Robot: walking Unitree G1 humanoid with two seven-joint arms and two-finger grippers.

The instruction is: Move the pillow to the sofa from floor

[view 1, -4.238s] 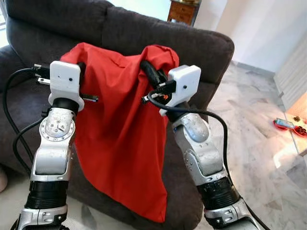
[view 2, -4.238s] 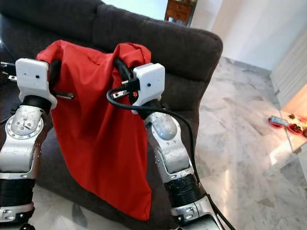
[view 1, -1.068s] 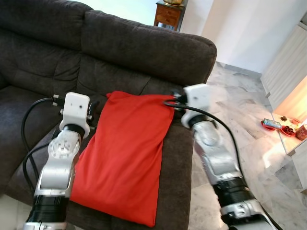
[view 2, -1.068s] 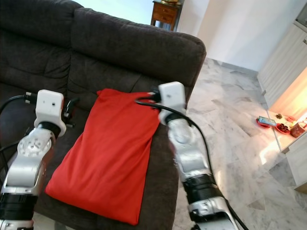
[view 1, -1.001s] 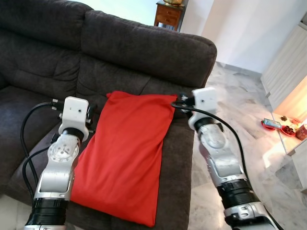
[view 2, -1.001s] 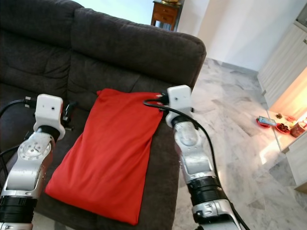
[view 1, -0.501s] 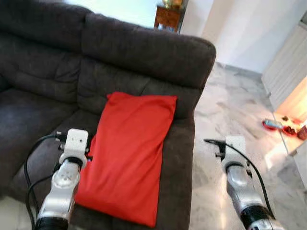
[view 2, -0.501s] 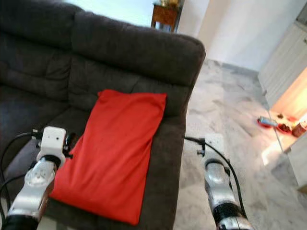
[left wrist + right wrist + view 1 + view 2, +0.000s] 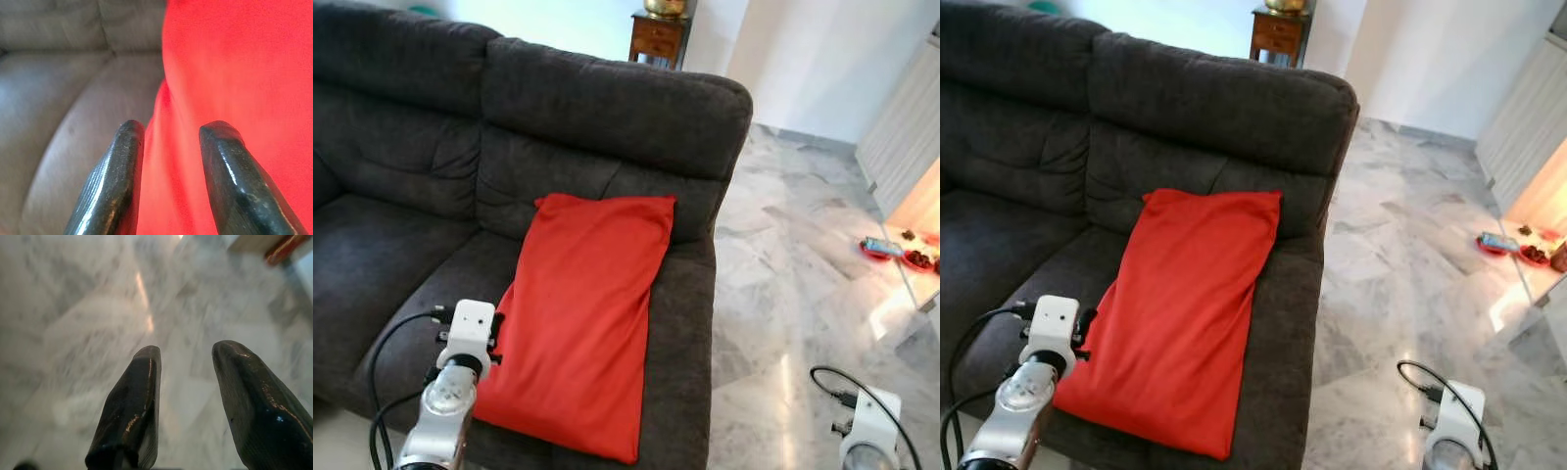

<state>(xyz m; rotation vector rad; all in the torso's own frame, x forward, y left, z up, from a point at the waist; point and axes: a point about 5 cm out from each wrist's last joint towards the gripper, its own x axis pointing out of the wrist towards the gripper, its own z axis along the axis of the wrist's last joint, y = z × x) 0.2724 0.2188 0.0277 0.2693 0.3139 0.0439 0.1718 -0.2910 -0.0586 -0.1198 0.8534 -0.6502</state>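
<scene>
Pillow: a flat red pillow [image 9: 582, 313] is lying on the sofa seat, its top edge leaning against the backrest and its lower end reaching toward the seat's front edge.
Sofa: a dark grey fabric sofa [image 9: 607, 108] is filling the left and middle of the head views, with the pillow sitting on its right-hand cushion, next to the armrest.
Left end effector: the left end effector [image 9: 168, 142] is hovering just beside the pillow's left edge, low over the seat; its two black fingers [image 9: 117, 176] are standing apart, gripping nothing, with red cloth and grey cushion showing between them.
Right end effector: the right end effector [image 9: 188, 382] is hanging low over the floor, well apart from the sofa; its fingers are parted and holding nothing.
Floor: pale marble tiles [image 9: 783, 274] are stretching away to the right of the sofa.
Background: a small wooden cabinet [image 9: 658, 34] is standing behind the sofa, and red items [image 9: 901, 253] are lying at the far right edge.
</scene>
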